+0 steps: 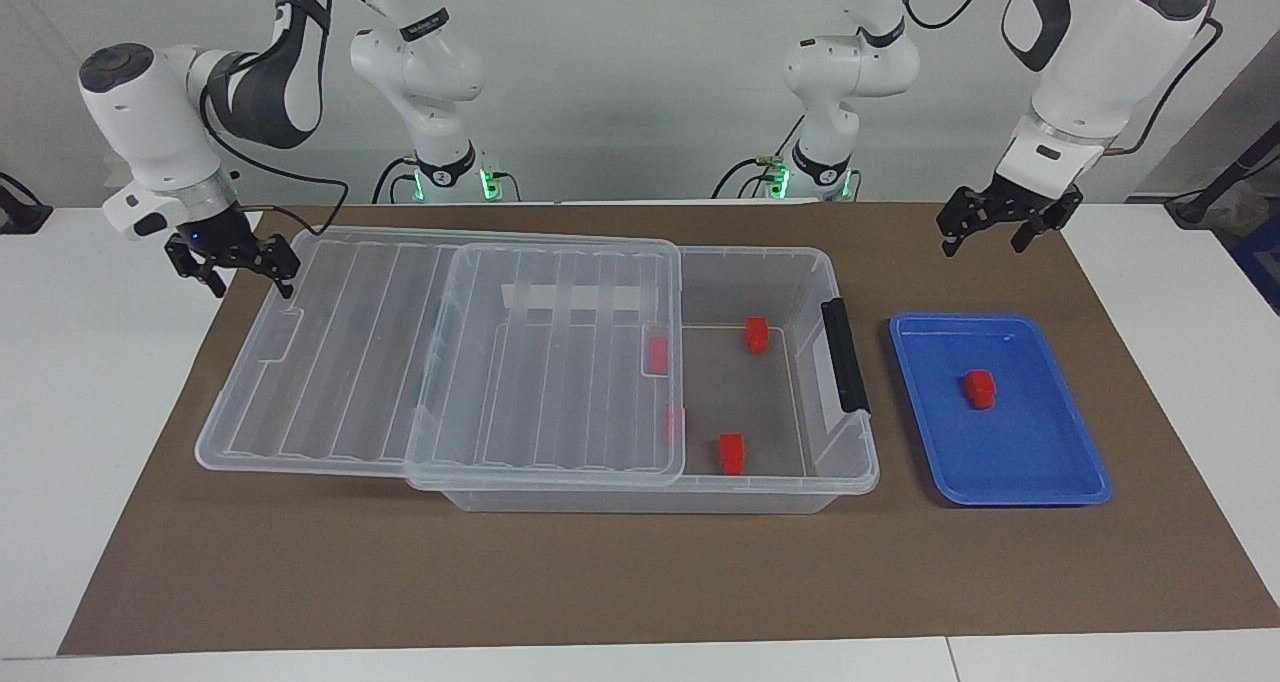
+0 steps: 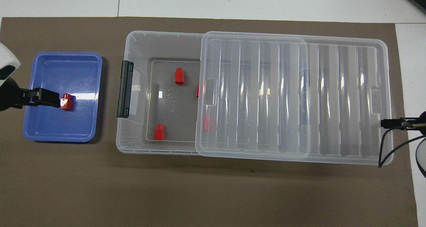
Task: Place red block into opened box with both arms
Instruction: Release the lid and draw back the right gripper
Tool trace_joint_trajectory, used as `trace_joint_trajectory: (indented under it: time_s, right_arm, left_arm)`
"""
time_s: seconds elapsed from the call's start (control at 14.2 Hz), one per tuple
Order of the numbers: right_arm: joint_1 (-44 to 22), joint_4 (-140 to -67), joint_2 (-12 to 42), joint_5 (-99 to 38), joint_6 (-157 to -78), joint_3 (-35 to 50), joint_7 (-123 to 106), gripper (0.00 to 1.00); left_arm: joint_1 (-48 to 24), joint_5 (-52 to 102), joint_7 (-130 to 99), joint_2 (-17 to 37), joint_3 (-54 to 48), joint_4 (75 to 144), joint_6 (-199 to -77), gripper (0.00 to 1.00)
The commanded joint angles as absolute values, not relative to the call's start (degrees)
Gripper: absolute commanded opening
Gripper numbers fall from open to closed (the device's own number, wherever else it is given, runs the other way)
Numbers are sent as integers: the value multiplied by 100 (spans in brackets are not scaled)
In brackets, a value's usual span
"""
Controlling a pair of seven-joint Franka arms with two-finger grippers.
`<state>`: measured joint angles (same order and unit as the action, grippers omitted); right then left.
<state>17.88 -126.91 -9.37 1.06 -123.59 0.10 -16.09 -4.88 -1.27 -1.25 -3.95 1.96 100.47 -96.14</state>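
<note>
1. Nearest to my bases, my right gripper [image 1: 232, 264] hovers at the corner of the ribbed transparent lid [image 1: 440, 352], at the right arm's end of the brown mat [image 1: 600, 572]. Its fingers stand wide and hold nothing; I judge it is placed there because that end of the lid is where the lid gets pulled.
2. My left gripper [image 1: 1000, 224] hangs high above the shallow blue plastic tray [image 1: 1070, 482]. Its fingers are spread wide and empty, waiting for its turn.
3. The large clear plastic storage box [image 1: 850, 462] lies along the middle of the mat, its black end handle [image 1: 843, 354] facing the tray. The lid sits slid toward the right arm's end, overhanging the box there and leaving the handle end uncovered, so there is an opening to drop through.
4. Four small red blocks lie on the box floor: two in the open part, two at or under the lid's edge.
5. The red block [image 1: 980, 388] still to be moved sits near the middle of the blue tray, untouched. My left gripper is the one placed to pick it.
</note>
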Motion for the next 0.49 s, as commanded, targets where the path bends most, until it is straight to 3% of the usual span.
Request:
trace_joint_trajectory:
  time_s: [0.0,0.42]
  right_arm:
    - [1898,-12665,-940,185,-12358,44,-1696,100]
    - [1530,-11981,-958,185,-11349,97,-1022,100]
  left_arm:
    - [-492,-246,-105,-457,211,10072,-9624,100]
    - [-492,-237,-105,-457,211,10072,-9624,100]
